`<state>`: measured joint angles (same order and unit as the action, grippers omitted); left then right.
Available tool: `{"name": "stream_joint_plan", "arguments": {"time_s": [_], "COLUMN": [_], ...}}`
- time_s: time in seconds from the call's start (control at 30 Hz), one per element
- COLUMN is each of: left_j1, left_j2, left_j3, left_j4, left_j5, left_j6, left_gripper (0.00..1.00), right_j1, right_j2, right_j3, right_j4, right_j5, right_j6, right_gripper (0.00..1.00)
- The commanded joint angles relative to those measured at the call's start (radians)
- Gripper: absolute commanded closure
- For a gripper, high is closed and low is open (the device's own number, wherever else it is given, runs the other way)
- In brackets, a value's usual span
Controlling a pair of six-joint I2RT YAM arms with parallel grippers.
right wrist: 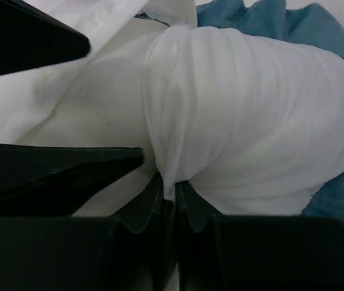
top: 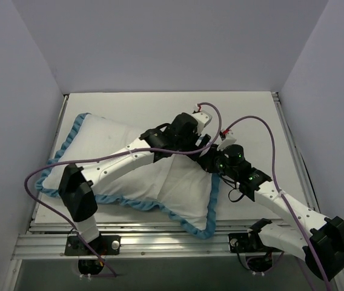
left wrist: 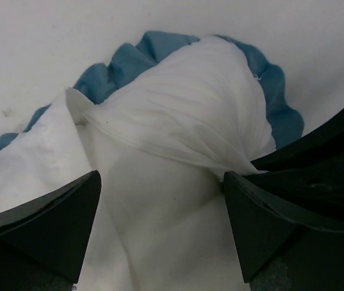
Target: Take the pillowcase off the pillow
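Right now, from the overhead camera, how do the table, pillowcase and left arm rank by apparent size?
1. table, largest.
2. pillowcase.
3. left arm, smallest, even though it sits nearer the camera than the other two.

Top view: tips of left tool & right tool were hidden under the arms. Pillow was buried inside pillowcase, whose far-right corner sat behind them too. Wrist views cropped both tools' fingers at btm edge.
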<state>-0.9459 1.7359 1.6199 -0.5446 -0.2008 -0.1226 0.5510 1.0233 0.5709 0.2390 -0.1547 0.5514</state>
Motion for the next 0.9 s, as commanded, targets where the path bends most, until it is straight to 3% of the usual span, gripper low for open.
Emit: {"name": "stream_joint_plan", "arguments": {"time_s": [0.0,0.33,0.4,0.43,0.53,0.57,0.63,0.67,0.87], "left_j1": [0.022,0.062,0.065,0.071,0.082,0.084,0.085,0.087,0.085], "left_j2": [0.057,0.145,0.151,0.152,0.155,0.152,0.143,0.127,0.03], "left_j3": [0.093,0.089,0.066,0.057,0.011,0.002,-0.025,-0.032,-0.092], "left_j4": [-0.089,-0.146,-0.147,-0.141,-0.114,-0.107,-0.089,-0.083,-0.028], "left_j5": [0.055,0.261,0.27,0.274,0.313,0.316,0.322,0.322,0.337], "left_j6": [0.061,0.098,0.095,0.089,0.077,0.074,0.071,0.07,0.074], "left_gripper": [0.1,0.2,0.26,0.3,0.55,0.77,0.93,0.97,0.98], "right_j1": [0.012,0.012,0.012,0.012,0.012,0.012,0.012,0.012,0.012], "right_j2": [-0.005,-0.003,0.001,0.004,0.008,0.009,0.014,0.014,0.023], "right_j3": [0.043,0.043,0.044,0.047,0.055,0.058,0.069,0.073,0.124], "right_j4": [0.022,0.016,0.013,0.011,0.005,-0.003,-0.012,-0.027,-0.066], "right_j5": [-0.049,-0.028,-0.019,-0.01,0.015,0.023,0.038,0.059,0.122], "right_j6": [-0.019,-0.034,-0.036,-0.039,-0.042,-0.042,-0.045,-0.05,-0.065], "right_gripper": [1.0,1.0,1.0,1.0,1.0,1.0,0.97,0.95,0.81]}}
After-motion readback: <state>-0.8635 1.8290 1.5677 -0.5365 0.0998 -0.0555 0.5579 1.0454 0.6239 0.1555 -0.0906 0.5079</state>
